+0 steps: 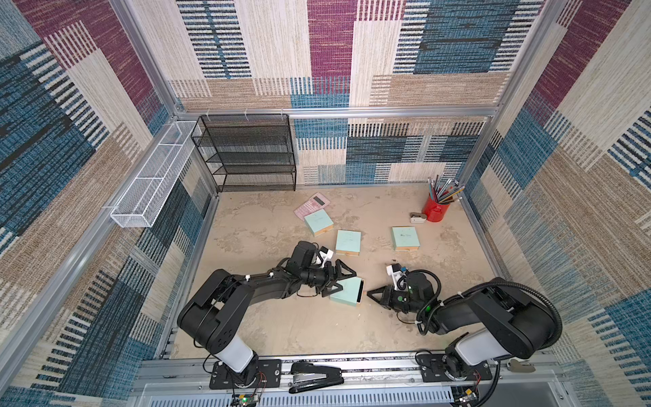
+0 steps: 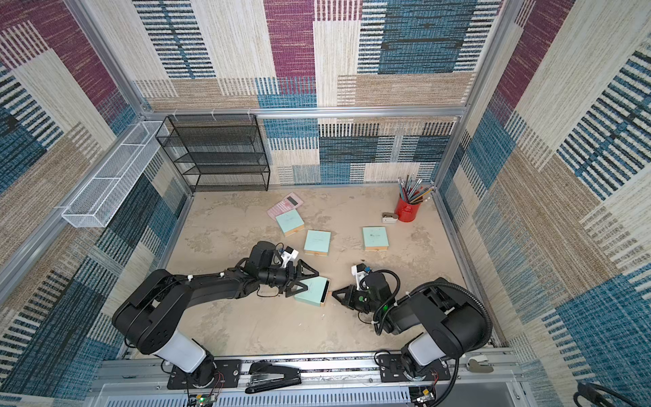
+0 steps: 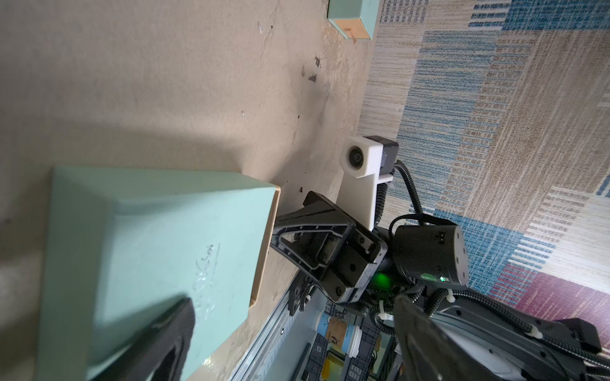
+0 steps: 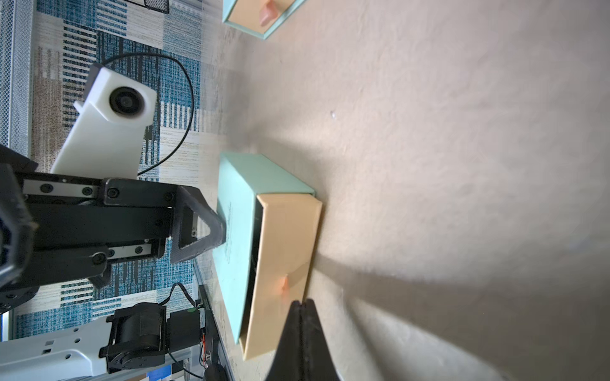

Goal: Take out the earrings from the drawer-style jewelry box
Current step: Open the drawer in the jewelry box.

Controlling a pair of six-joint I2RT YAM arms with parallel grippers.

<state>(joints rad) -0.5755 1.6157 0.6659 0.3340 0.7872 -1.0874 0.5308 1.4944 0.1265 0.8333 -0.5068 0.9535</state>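
Note:
The mint-green jewelry box (image 1: 347, 296) (image 2: 311, 296) lies on the floor between my arms. Its tan drawer (image 4: 287, 250) is slid out a little, showing a dark gap. My left gripper (image 1: 348, 279) (image 3: 293, 298) is open, with one finger (image 3: 158, 343) lying on the lid and the other past the box's far edge. The right gripper (image 1: 368, 293) (image 4: 301, 302) is shut, its tips right beside the drawer's orange pull tab (image 4: 284, 285); nothing shows between them. The earrings are hidden, and so is the drawer's inside.
Three more mint boxes (image 1: 318, 222) (image 1: 348, 242) (image 1: 405, 238) lie farther back, beside a pink calculator (image 1: 311, 204). A red pencil cup (image 1: 436, 208) stands back right, a black mesh shelf (image 1: 246, 155) back left. A stapler (image 1: 315, 378) rests on the front rail.

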